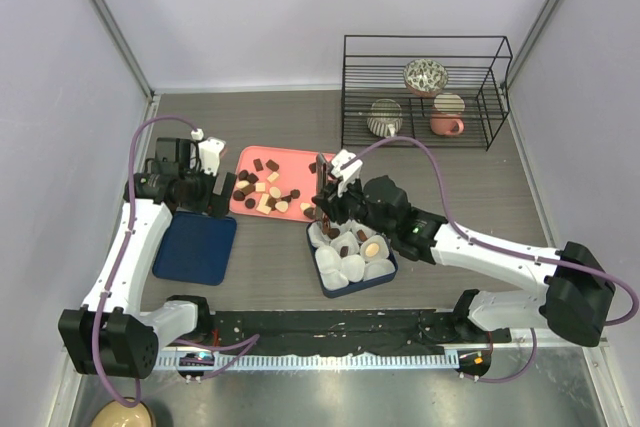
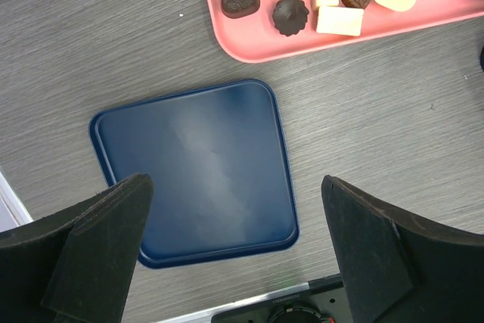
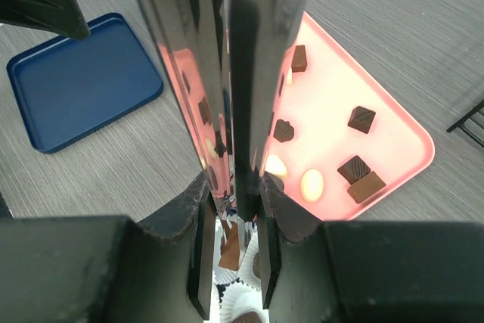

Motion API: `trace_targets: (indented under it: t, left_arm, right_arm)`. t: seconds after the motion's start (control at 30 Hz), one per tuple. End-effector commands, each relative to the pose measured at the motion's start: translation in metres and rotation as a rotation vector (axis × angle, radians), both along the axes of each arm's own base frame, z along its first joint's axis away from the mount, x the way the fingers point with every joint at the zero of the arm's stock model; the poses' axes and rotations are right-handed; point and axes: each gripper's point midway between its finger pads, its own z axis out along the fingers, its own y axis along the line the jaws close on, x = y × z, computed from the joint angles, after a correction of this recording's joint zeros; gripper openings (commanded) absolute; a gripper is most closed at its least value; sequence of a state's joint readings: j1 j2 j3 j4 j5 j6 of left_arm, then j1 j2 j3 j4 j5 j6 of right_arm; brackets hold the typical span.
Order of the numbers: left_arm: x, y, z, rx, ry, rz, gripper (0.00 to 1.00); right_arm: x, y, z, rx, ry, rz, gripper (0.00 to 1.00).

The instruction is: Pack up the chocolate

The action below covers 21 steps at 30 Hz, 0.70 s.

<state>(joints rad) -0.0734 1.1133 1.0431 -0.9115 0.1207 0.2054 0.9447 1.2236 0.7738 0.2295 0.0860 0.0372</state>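
Here, right pincer (image 3: pixel 233 196) clamping metal tongs (image 3: pixel 253 51), chocolate (image 3: pixel 361 119) on pink tray (image 3: pixel 402 140).

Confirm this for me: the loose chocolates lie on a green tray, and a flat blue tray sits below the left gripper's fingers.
One thing is wrong: the loose chocolates lie on a pink tray, not a green one, as the top external view shows. The flat blue tray does sit below the left gripper.
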Motion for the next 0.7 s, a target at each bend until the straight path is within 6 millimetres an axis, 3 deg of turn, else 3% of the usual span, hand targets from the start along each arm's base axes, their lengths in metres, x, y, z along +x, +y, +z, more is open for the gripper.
trace_targets:
  t: [0.0,0.27,0.47,0.67]
  left_arm:
    - [0.004,-0.004,0.016,-0.029,-0.041,0.001,1.0]
    - [0.003,-0.004,0.013,-0.023,-0.043,-0.003,1.0]
    - [0.004,-0.003,0.012,-0.019,-0.047,-0.006,1.0]
    - [0.004,-0.003,0.01,-0.016,-0.051,-0.011,1.0]
  right_arm:
    - [-0.001,0.005,0.025,0.062,-0.034,-0.017,0.25]
    - [-0.009,0.014,0.018,0.051,-0.019,0.004,0.43]
    - [-0.01,0.018,0.025,0.062,-0.029,0.011,0.44]
    - [-0.001,0.019,0.045,0.061,-0.091,-0.008,0.44]
